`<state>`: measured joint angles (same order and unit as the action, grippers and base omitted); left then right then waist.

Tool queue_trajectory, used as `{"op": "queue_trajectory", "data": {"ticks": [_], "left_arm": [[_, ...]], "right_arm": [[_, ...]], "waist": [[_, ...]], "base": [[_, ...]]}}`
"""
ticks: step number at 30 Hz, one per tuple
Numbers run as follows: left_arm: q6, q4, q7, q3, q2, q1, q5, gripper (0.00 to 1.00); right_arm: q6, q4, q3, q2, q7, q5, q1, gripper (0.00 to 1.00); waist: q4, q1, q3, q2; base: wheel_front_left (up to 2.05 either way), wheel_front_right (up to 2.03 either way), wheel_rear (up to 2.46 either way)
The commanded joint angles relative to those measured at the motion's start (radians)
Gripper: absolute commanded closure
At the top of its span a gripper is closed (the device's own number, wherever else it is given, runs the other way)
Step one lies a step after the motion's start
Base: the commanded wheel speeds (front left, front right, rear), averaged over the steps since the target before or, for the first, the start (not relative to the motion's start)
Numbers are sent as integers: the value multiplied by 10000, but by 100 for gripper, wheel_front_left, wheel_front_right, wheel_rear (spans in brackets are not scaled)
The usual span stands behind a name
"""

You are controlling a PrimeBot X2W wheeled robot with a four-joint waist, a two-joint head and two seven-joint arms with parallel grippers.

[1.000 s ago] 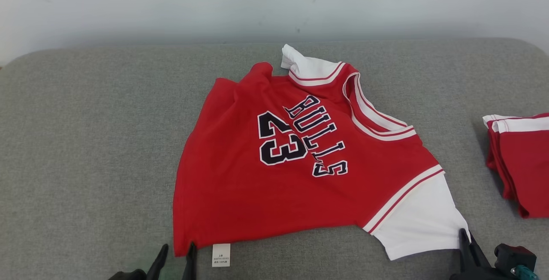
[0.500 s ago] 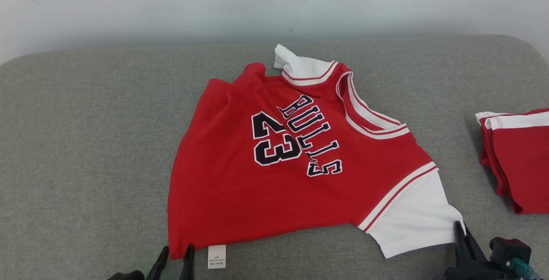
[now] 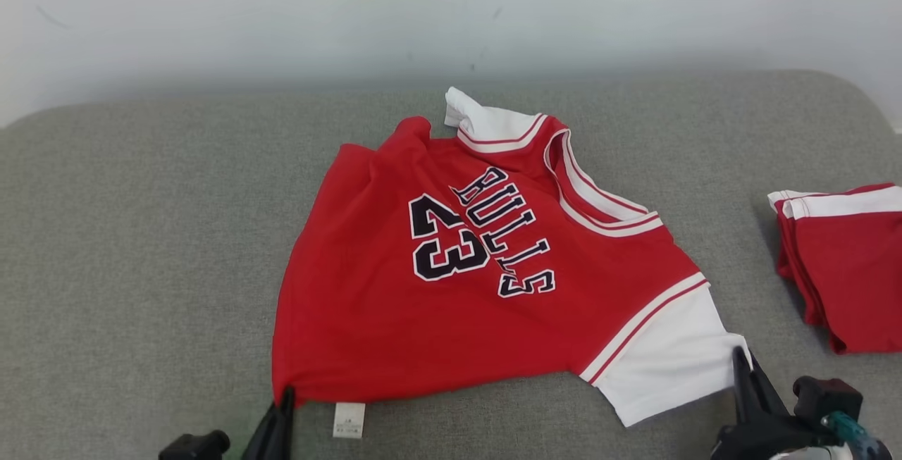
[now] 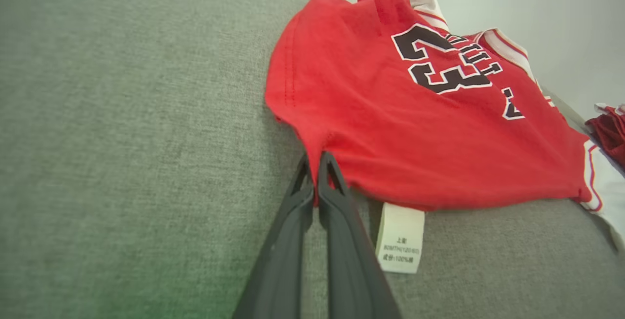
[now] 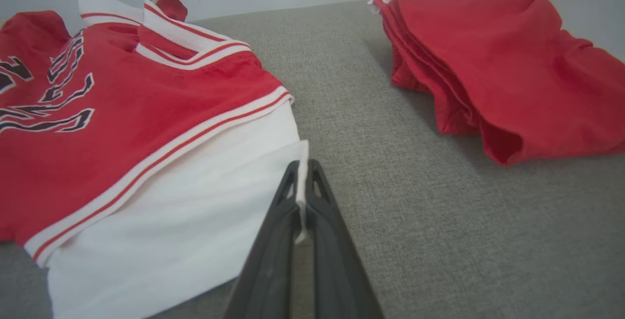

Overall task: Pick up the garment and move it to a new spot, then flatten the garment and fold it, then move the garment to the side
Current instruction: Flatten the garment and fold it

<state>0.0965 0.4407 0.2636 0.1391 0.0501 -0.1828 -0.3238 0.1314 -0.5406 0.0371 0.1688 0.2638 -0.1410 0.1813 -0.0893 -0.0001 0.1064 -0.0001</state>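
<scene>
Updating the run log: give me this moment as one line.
left claw: shut on jersey hem corner | right claw: shut on white sleeve edge | jersey: unfolded | red pile: at right, apart

Head view high, facing down, wrist views low, close along the grey cushion, all sharing the red jersey

Slim dark jaws, seemingly teal connector
</scene>
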Motion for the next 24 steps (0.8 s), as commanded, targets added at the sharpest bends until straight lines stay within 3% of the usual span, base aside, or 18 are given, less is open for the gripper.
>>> {"op": "queue_trajectory", "data": {"ticks": [1,7,10,16,24], "left_arm": [[77,-87,9,-131,11,134,81,100],[250,-830,9,-769,53,-554,933,100],[305,-957,11,-812,537,-1347,1369,100],[325,-104,11,435,2180,-4411,1708,100],[328,1804,9,1961,3313,-8119,1793,100]], "right_arm": [[-17,94,86,-4,-1,-88,108,100],[-17,1045,661,219,2,-541,681,100],[-17,1493,892,447,2,-742,1459,100],[-17,1392,1791,1550,0,-806,4135,100],[-17,300,3042,2425,-1,-873,7514,100]], "waist": [[30,1,-147,1],[170,1,-576,1],[229,1,-664,1],[350,1,-667,1],[376,1,334,1]], "base": [[0,0,0],[0,0,0],[0,0,0],[0,0,0],[0,0,0]]}}
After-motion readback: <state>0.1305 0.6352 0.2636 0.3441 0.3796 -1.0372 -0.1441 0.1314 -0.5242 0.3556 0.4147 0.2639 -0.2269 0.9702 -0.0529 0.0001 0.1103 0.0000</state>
